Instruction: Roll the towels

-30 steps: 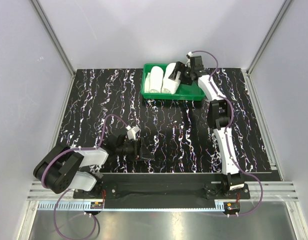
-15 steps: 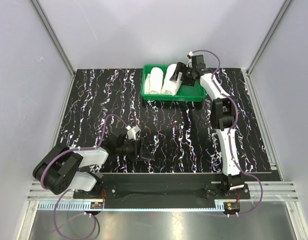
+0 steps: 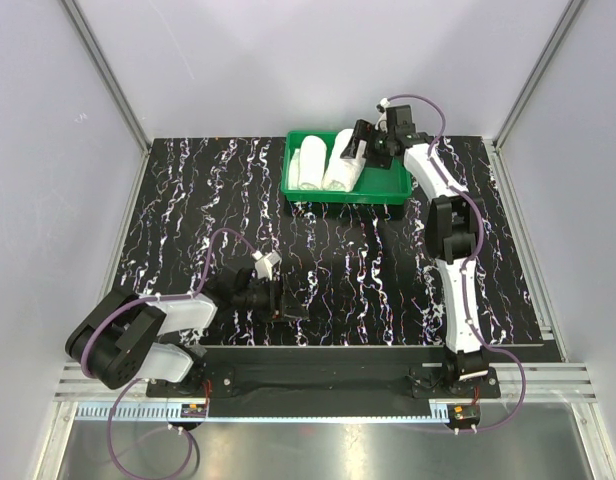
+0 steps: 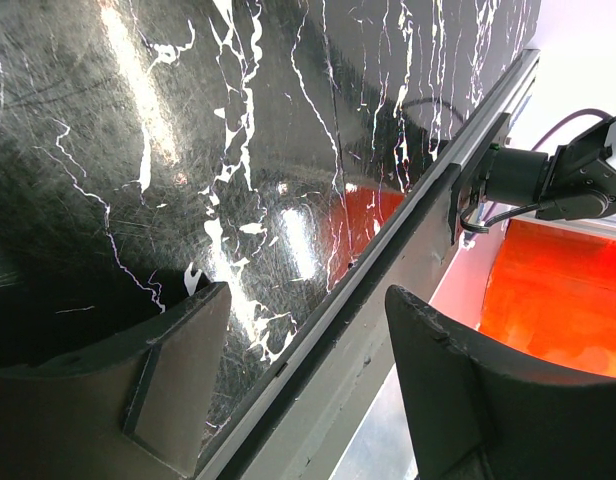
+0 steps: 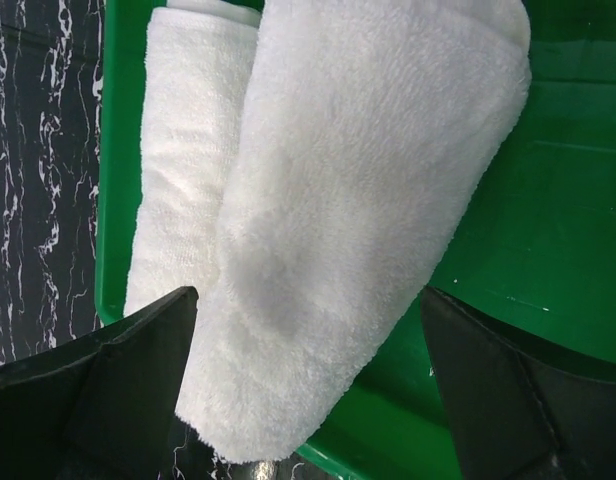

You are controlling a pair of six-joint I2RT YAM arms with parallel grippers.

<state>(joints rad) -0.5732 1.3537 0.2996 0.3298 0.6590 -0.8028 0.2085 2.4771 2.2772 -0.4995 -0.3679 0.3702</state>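
Black marbled table (image 3: 188, 220): I am viewing two rolled towels lying in the green tray (image 3: 391, 188), smaller roll (image 3: 309, 168) beside larger roll (image 3: 341, 165). The right gripper (image 3: 360, 152) is straddling the larger roll, jaws apart; the left gripper (image 3: 279, 300) is gaping near the table's front edge.

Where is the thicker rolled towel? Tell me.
Top view: the thicker towel lies in the green tray at the far edge of the table, right of the thinner towel, the open right end effector over it.

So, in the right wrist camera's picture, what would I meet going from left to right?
Black marbled table → slimmer towel roll → thicker towel roll → bare floor of the green tray.
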